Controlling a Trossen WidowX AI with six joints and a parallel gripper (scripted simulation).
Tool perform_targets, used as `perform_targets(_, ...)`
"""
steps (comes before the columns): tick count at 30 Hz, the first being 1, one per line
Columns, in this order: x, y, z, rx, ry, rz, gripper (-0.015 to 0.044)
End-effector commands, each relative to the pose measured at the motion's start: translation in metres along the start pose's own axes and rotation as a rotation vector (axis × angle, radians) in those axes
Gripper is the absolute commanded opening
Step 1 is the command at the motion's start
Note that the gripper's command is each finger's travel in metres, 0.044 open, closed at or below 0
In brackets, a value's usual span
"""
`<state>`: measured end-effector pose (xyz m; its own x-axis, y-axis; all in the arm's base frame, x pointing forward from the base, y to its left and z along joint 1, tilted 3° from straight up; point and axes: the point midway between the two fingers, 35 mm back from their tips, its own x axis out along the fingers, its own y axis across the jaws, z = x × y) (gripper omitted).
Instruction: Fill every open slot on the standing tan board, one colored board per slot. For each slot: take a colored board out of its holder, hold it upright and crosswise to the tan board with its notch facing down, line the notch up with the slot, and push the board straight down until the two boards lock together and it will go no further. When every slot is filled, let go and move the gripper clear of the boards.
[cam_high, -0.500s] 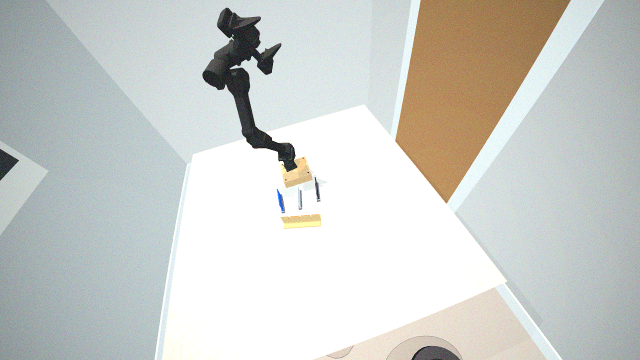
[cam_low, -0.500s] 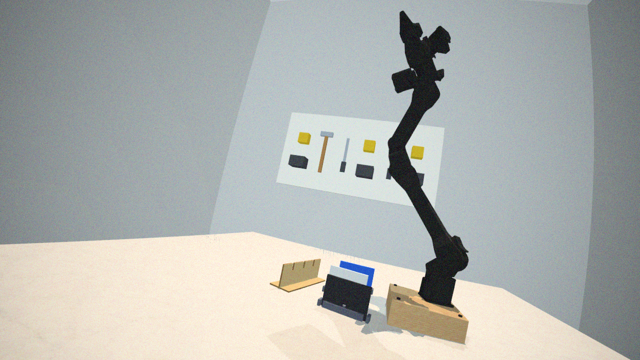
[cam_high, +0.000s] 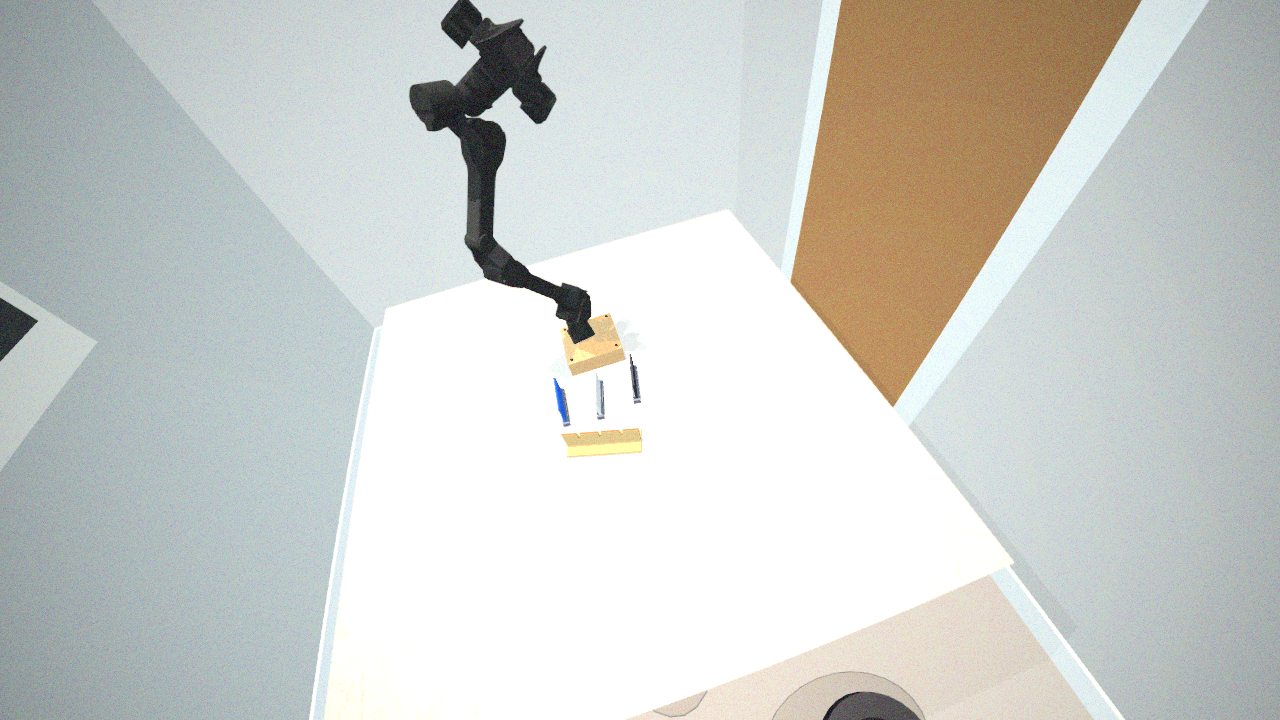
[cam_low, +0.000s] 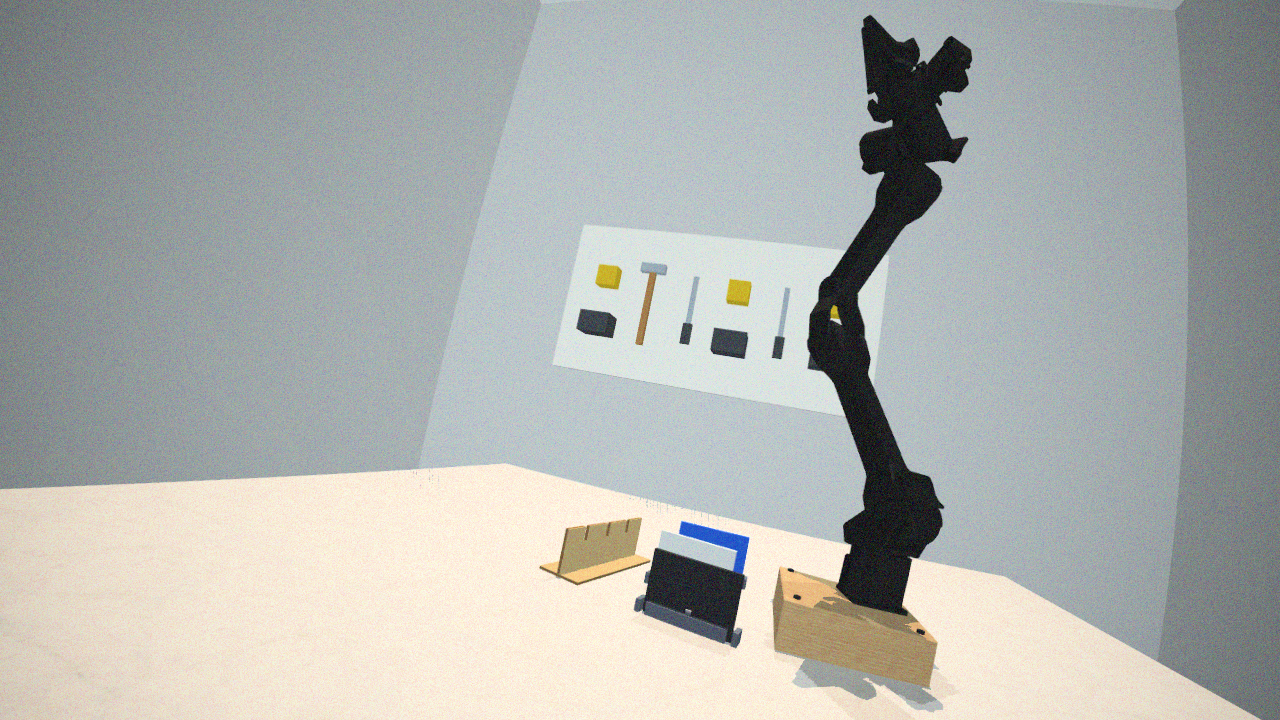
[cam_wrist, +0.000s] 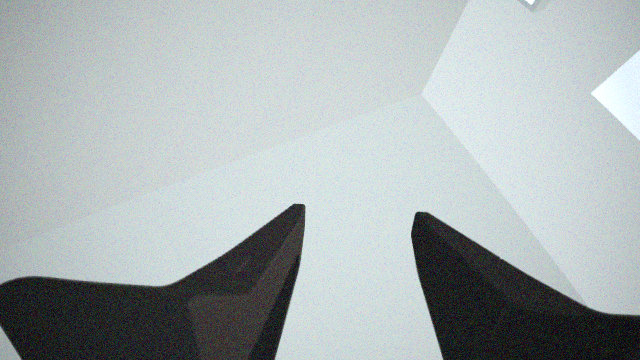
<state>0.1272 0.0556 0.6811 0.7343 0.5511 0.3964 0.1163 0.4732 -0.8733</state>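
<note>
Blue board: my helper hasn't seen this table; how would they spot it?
Find the black robot arm on its wooden block. Beside that block stand three thin upright boards; the blue rectangular one differs from its black and whitish neighbours by colour.

Tan board (cam_high: 604, 444) (cam_low: 601, 548): smooth, matt, wood-like. Base block (cam_high: 597, 365) (cam_low: 850, 640): wood, visible grain, matt. Blue board (cam_high: 561, 401) (cam_low: 716, 539): flat, smooth, matt. Black board (cam_low: 693, 591): smooth, matt too. Arm (cam_high: 480, 197) (cam_low: 872, 411): dark, dull, plastic-looking. Jaws (cam_high: 529, 60) (cam_low: 905, 55): smooth facets, matt. Counter (cam_high: 760, 501) (cam_low: 313, 591): pale, smooth; material unclear.
</note>
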Motion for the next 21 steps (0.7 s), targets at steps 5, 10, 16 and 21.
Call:
perform_targets(5, 0.010, 0.029, 0.047, -0.167, 0.065, -0.065, 0.0185)
perform_targets(10, 0.022, 0.046, 0.054, -0.196, 0.105, -0.076, 0.0185)
perform_targets(16, 0.049, 0.089, 0.055, -0.279, 0.164, -0.027, 0.0185)
perform_targets(21, 0.071, 0.113, 0.037, -0.352, 0.234, -0.002, 0.0185)
